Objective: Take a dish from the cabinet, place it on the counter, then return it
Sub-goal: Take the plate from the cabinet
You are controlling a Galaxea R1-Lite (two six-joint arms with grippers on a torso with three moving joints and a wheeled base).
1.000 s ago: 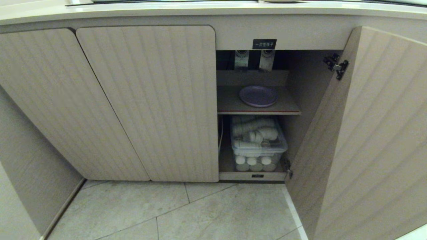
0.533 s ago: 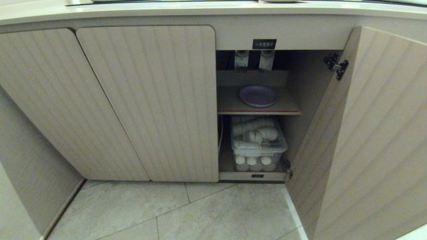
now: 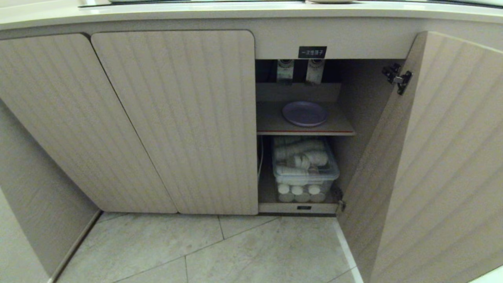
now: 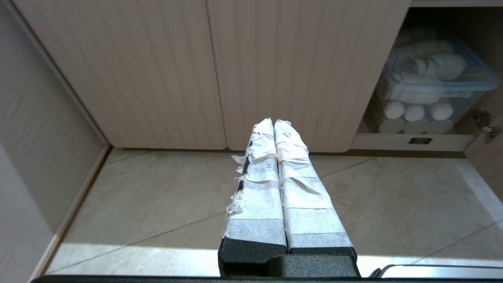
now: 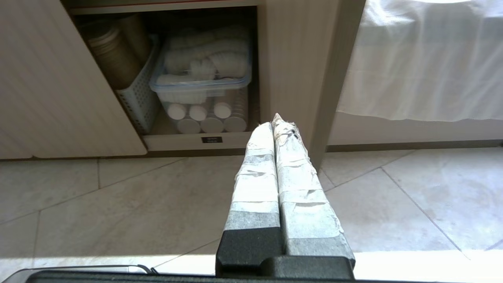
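Observation:
The dish point(image 3: 304, 113), a pale lavender plate, lies flat on the red-edged upper shelf point(image 3: 271, 125) inside the cabinet point(image 3: 177, 118). The cabinet's right door point(image 3: 440, 165) stands swung open. The cream counter point(image 3: 235, 11) runs along the top of the head view. Neither arm shows in the head view. My left gripper point(image 4: 274, 122) is shut and empty, held low over the floor in front of the closed doors. My right gripper point(image 5: 275, 121) is shut and empty too, low before the open compartment and the door's edge.
On the bottom shelf stands a clear lidded bin point(image 3: 304, 169) full of white cups point(image 5: 200, 67), beside a white basket point(image 5: 137, 98) with brown cups. A black label point(image 3: 312, 52) sits above the opening. Tiled floor point(image 3: 220, 251) lies in front; a white cloth point(image 5: 424, 63) hangs to the right.
Nothing has visibly changed apart from a very slight shift of the whole head view; the dish and both grippers stay where they were.

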